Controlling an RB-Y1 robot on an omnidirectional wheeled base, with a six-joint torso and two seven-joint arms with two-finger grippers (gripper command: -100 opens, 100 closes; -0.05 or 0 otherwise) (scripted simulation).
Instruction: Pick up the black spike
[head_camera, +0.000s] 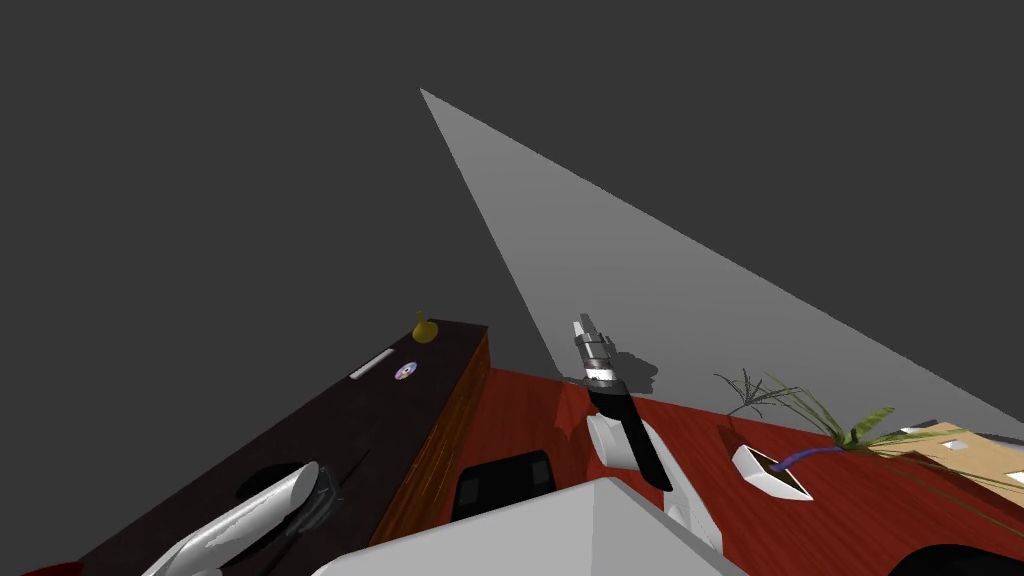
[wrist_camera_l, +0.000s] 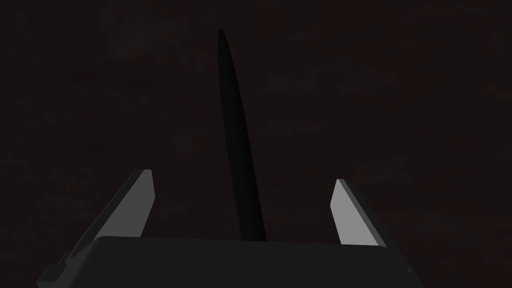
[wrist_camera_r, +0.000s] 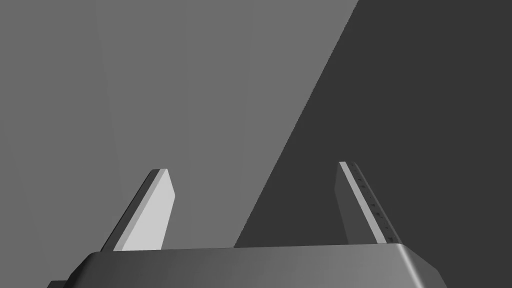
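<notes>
The black spike (wrist_camera_l: 239, 150) is long, thin and pointed. It lies on a very dark surface and runs straight away from the gripper's body. My left gripper (wrist_camera_l: 242, 176) is open, one finger on each side of the spike's thick end, neither touching it. In the head view my left forearm (head_camera: 250, 515) reaches down over the near end of the long dark table (head_camera: 330, 430). My right gripper (wrist_camera_r: 252, 167) is open and holds nothing. It is raised in the air (head_camera: 583, 325) before the grey walls, away from the table.
At the table's far end stand a small yellow object (head_camera: 424, 328), a white strip (head_camera: 371, 363) and a shiny disc (head_camera: 405, 372). On the red floor to the right sits a white planter (head_camera: 770, 472) with a leafy plant.
</notes>
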